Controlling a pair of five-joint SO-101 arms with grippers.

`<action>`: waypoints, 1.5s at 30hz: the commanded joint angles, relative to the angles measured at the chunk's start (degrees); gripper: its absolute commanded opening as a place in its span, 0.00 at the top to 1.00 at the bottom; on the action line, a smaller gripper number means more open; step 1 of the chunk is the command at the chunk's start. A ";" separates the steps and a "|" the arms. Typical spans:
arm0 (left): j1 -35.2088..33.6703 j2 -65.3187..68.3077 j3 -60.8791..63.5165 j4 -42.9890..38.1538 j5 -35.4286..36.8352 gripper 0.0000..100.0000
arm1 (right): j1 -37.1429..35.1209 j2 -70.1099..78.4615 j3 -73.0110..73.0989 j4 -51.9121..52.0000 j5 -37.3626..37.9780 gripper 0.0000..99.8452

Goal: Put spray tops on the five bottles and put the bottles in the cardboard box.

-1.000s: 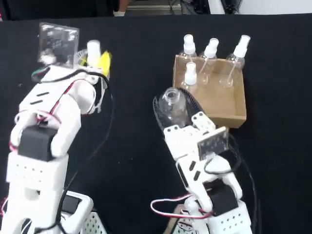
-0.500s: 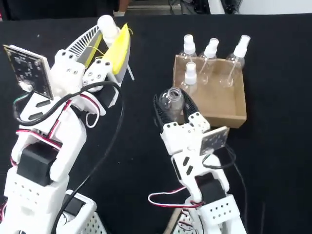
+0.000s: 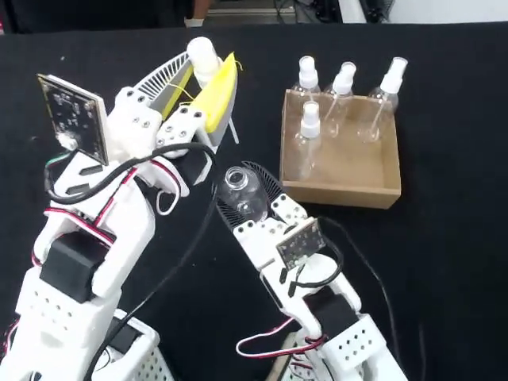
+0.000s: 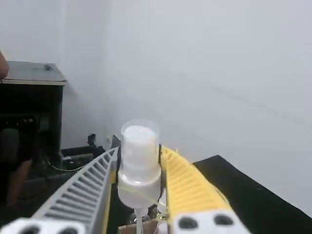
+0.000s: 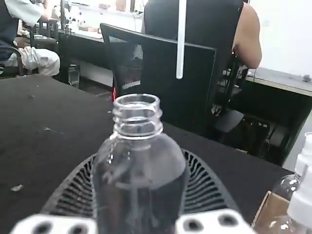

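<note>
**1 top and 1 bottle held up, 4 bottles in the box**

The left gripper (image 3: 208, 63) squeezes a white spray top (image 3: 202, 54) between its yellow and grey fingers, up above the black table (image 3: 444, 254). The right gripper (image 3: 252, 181) hugs a clear bottle (image 3: 240, 194) that has no top, so its mouth is open. The top and this bottle are near but not touching. The cardboard box (image 3: 341, 192) sits just beside the right gripper. 4 bottles with tops (image 3: 308, 135) are inside it.

Glossy clear plastic bottle (image 3: 240, 193), matt brown cardboard box (image 3: 359, 171), black cloth table (image 3: 444, 119).
</note>
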 commanded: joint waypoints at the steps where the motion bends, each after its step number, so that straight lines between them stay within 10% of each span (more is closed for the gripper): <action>1: 0.75 -0.70 1.45 -1.41 0.00 0.97 | -0.79 -0.04 -0.04 -0.18 0.53 0.99; 45: 8.75 -11.43 6.55 2.29 -9.05 0.97 | -0.70 -0.04 -1.19 -0.18 0.53 0.99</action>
